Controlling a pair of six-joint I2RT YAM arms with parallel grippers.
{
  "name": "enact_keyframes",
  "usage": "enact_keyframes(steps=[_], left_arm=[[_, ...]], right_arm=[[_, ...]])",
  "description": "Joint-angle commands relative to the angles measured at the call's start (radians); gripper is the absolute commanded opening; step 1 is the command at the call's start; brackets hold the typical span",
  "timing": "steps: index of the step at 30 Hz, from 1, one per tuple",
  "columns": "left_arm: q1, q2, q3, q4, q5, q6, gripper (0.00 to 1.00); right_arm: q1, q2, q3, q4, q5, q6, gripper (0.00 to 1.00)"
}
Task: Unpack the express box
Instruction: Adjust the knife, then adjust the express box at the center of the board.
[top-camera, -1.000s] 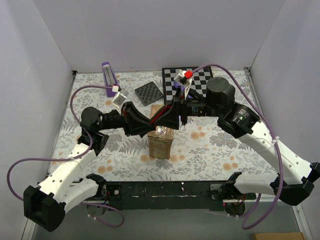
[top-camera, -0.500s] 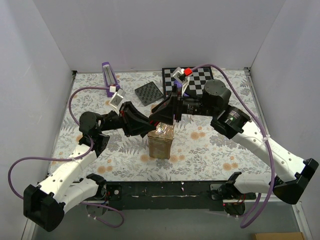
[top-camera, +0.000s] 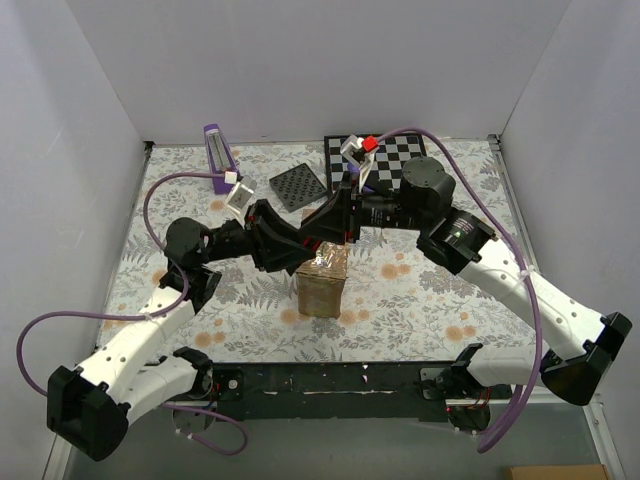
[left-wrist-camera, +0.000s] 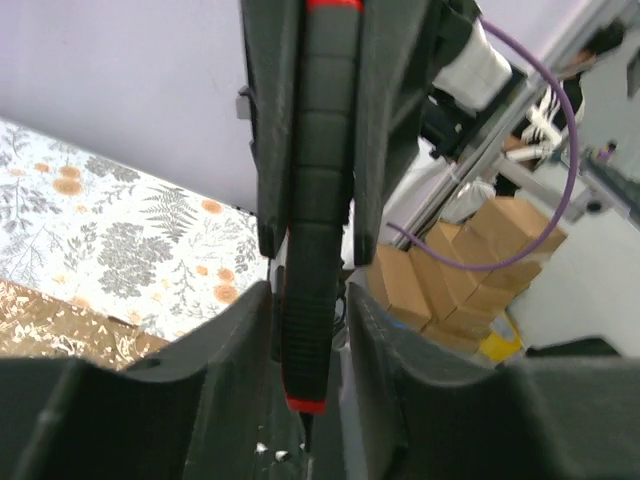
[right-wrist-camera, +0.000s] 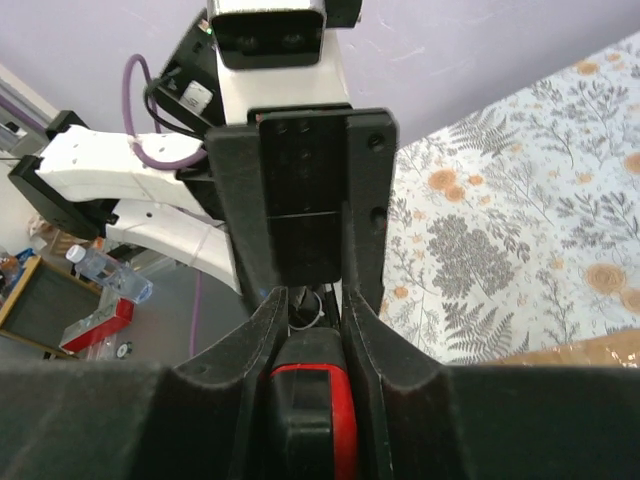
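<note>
The express box (top-camera: 322, 280), a small brown taped carton, stands upright on the floral table at mid-front. Its top also shows in the left wrist view (left-wrist-camera: 60, 320) and the right wrist view (right-wrist-camera: 590, 350). Both grippers meet nose to nose well above its top. My right gripper (top-camera: 322, 226) (right-wrist-camera: 312, 300) is shut on a black-and-red cutter (right-wrist-camera: 312, 410). The cutter (left-wrist-camera: 308, 230) reaches down between the fingers of my left gripper (top-camera: 298, 243) (left-wrist-camera: 308, 292), which stands open around its tip, with a gap showing on one side.
A black-and-white chessboard (top-camera: 385, 160) lies at the back right, with a dark perforated plate (top-camera: 298, 187) left of it. A purple-and-white holder (top-camera: 218, 155) is at the back left. White walls close in three sides of the table.
My right gripper has closed on the cutter at my left gripper. My left gripper has stayed in place. The box has not moved.
</note>
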Motion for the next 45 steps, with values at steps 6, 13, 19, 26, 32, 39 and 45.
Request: enact_keyframes(steps=[6, 13, 19, 26, 32, 39, 45], left_arm=[[-0.007, -0.094, 0.096, -0.406, -0.336, 0.298, 0.67], [-0.004, -0.218, 0.035, -0.549, -0.778, 0.337, 0.75], [-0.003, -0.137, -0.006, -0.797, -0.987, 0.302, 0.70], [-0.006, -0.073, -0.118, -0.865, -0.935, 0.206, 0.51], [-0.023, -0.051, -0.161, -0.828, -0.800, 0.174, 0.34], [-0.107, -0.053, -0.210, -0.813, -0.738, 0.127, 0.21], [-0.211, -0.011, -0.239, -0.747, -0.737, 0.084, 0.19]], right_arm=[[-0.022, -0.104, 0.119, -0.309, 0.372, -0.194, 0.01], [-0.024, -0.220, 0.030, -0.473, 0.784, -0.250, 0.01], [-0.024, -0.248, -0.146, -0.408, 0.993, -0.244, 0.01], [-0.024, -0.127, -0.204, -0.294, 1.047, -0.262, 0.01], [-0.022, -0.012, -0.195, -0.154, 1.005, -0.311, 0.01], [-0.025, 0.137, -0.109, -0.098, 0.910, -0.360, 0.01], [-0.028, 0.185, -0.094, -0.019, 0.808, -0.418, 0.01]])
